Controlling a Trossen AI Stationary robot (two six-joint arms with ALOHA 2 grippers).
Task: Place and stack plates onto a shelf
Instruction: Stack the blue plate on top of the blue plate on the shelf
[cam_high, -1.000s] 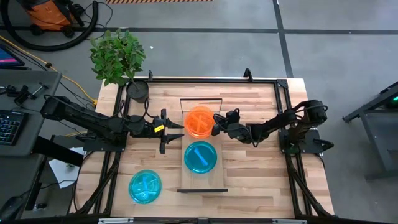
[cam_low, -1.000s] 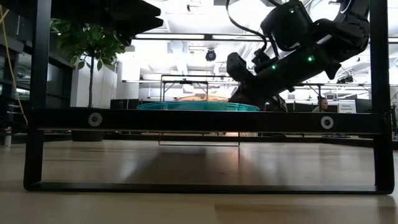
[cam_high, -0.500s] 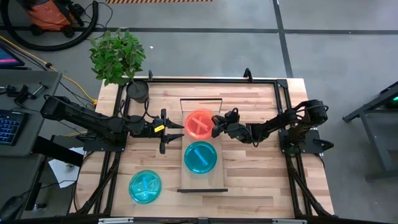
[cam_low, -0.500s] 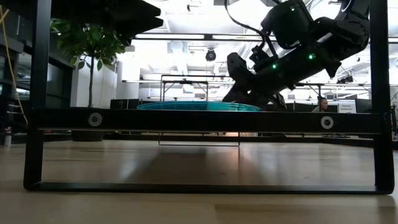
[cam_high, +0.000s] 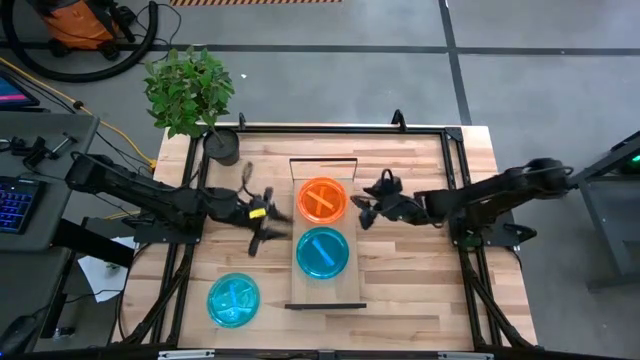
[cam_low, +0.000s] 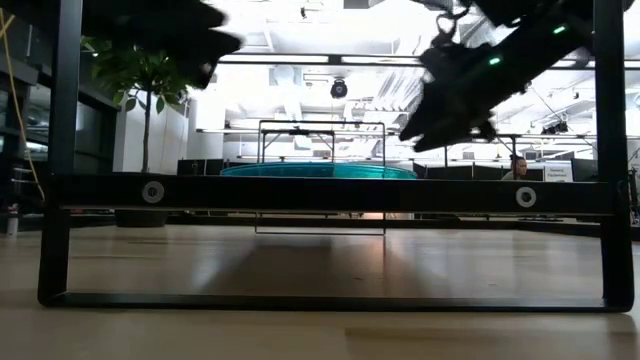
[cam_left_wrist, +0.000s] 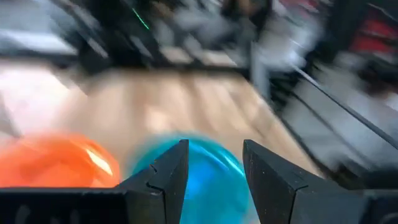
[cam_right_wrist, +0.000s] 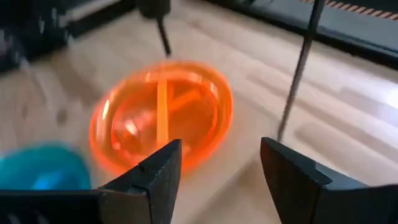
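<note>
1. Looking down from above, you see the shelf (cam_high: 325, 285) lying lengthwise in the middle of the table (cam_high: 400, 290), with an orange plate (cam_high: 322, 200) on its far half and a cyan plate (cam_high: 322, 252) on its near half, just beside each other.
2. You find a second cyan plate (cam_high: 233, 299) off the shelf, on the bare table near the front left corner, well apart from the other two.
3. Your right gripper (cam_high: 362, 208) sits just to the right of the orange plate, not touching it. In the right wrist view its fingers (cam_right_wrist: 155, 177) stand wide apart with nothing between them, and the orange plate (cam_right_wrist: 161, 115) lies free beyond them.
4. Your left gripper (cam_high: 262, 220) is to the left of the shelf, between the orange and cyan plates' level. In the left wrist view its fingers (cam_left_wrist: 165, 177) are parted with a clear gap and hold nothing; the cyan plate (cam_left_wrist: 214, 171) and the orange plate (cam_left_wrist: 56, 162) show beyond.
5. You can see a potted plant (cam_high: 190, 95) at the far left corner of the table.
</note>
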